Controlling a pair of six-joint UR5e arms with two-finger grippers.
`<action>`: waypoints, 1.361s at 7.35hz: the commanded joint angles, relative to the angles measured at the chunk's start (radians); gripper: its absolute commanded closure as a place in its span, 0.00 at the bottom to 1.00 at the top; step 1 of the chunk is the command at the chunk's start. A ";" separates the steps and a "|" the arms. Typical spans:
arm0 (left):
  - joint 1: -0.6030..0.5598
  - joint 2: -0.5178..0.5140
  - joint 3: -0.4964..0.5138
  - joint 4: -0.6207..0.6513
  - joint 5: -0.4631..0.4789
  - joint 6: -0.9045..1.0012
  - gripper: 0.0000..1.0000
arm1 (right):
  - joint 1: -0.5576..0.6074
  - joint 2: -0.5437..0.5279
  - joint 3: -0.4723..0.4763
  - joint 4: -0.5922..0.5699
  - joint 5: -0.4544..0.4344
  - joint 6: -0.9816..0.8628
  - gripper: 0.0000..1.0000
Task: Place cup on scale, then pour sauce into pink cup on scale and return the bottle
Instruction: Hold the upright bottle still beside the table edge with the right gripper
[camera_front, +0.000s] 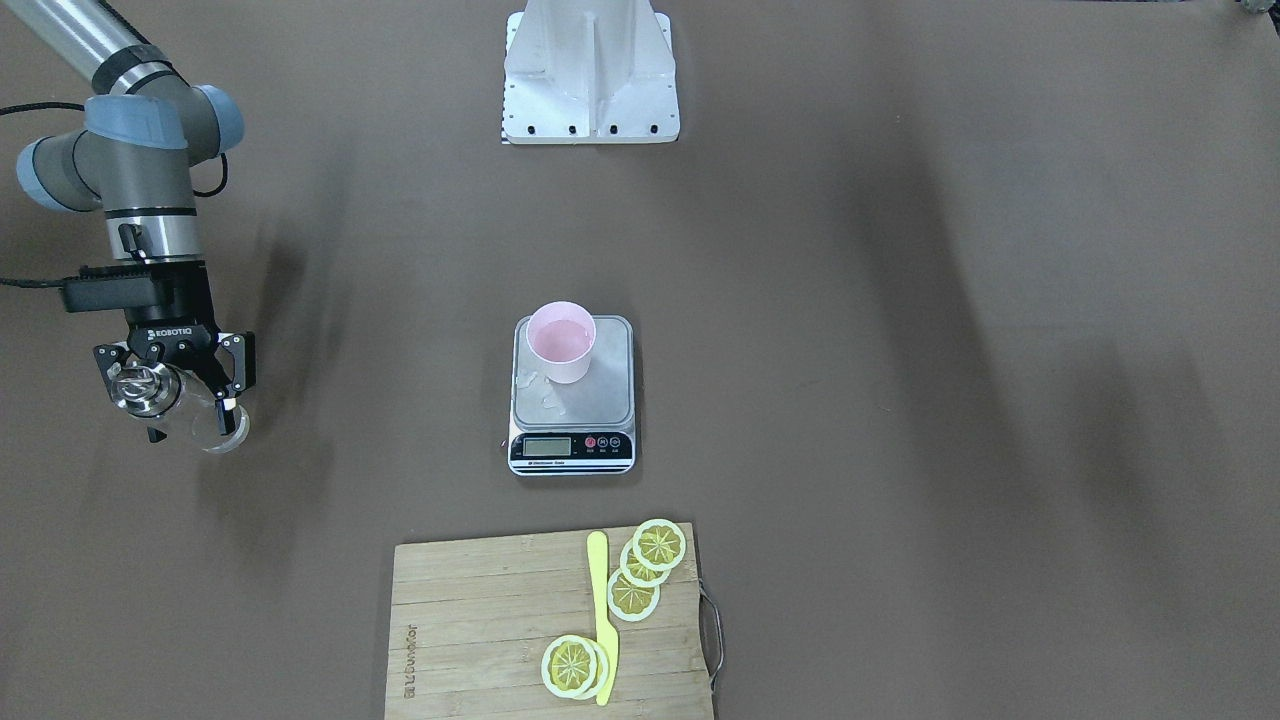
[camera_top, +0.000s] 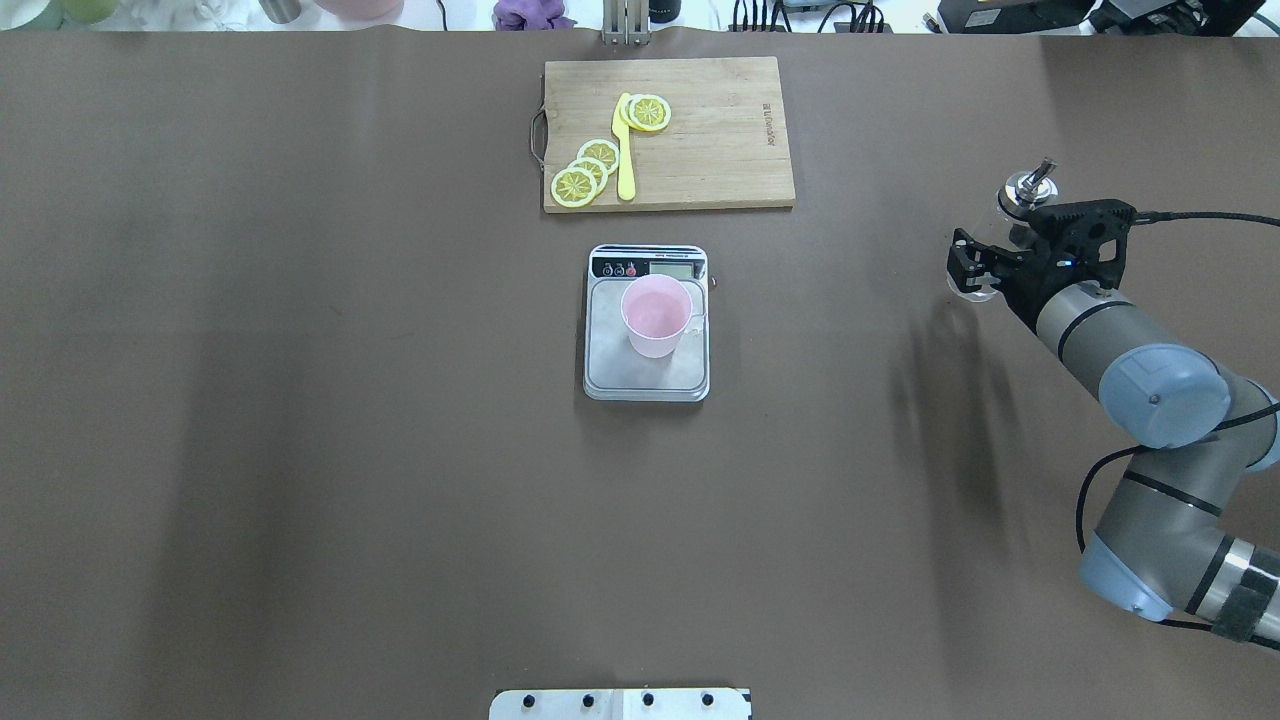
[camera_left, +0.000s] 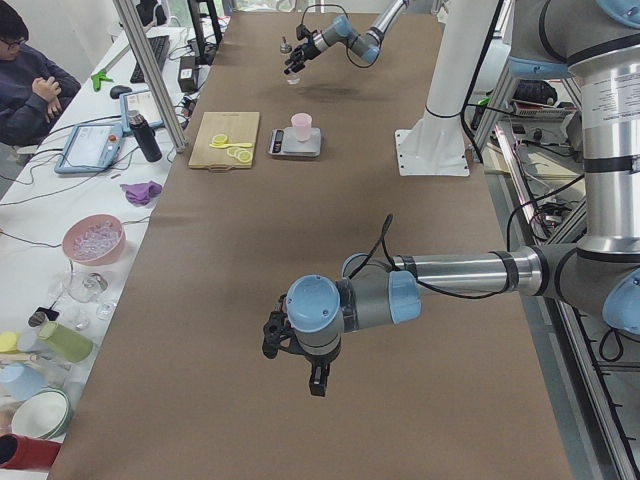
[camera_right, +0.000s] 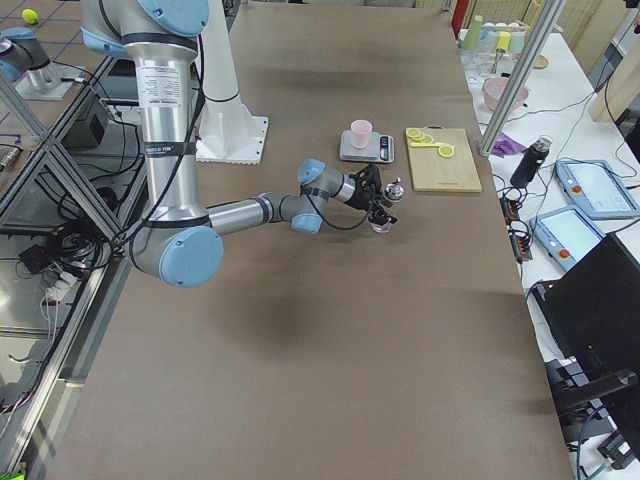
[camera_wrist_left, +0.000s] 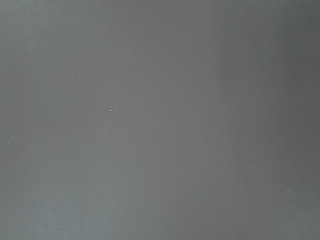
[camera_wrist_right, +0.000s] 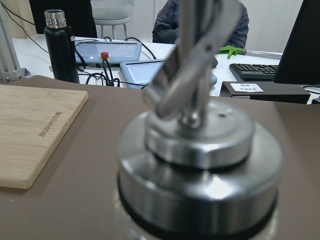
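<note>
The right pincer (camera_front: 190, 415) is clamped around the clear glass bottle (camera_front: 212, 432), far out on the robot's right side of the bench (camera_front: 900, 300) and well apart from the scale (camera_front: 573, 405). Whether the bottle's base touches the bench cannot be told. The pink cup (camera_front: 561, 341) stands upright on the scale's steel platform, with clear drops (camera_front: 545, 398) beside it. The left pincer (camera_left: 298, 360) hangs over bare bench, and how wide it is cannot be told.

- "ROBOTIQ" is printed in white capitals on the black body of the right gripper (camera_front: 190, 415).
- A brand name is burned into the wooden cutting board (camera_front: 470, 620) near one short edge; its letters are too small to read.
- The scale (camera_front: 590, 395) has display digits and button labels too small to read.
</note>
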 joint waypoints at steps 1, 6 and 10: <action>0.000 0.000 -0.005 0.000 0.000 0.000 0.02 | -0.057 0.000 -0.004 0.001 -0.106 0.036 1.00; 0.000 0.000 -0.002 0.000 0.000 -0.001 0.02 | -0.139 0.003 -0.027 0.023 -0.208 0.091 1.00; 0.000 0.002 0.001 0.000 0.000 -0.001 0.02 | -0.148 0.002 -0.041 0.027 -0.211 0.093 1.00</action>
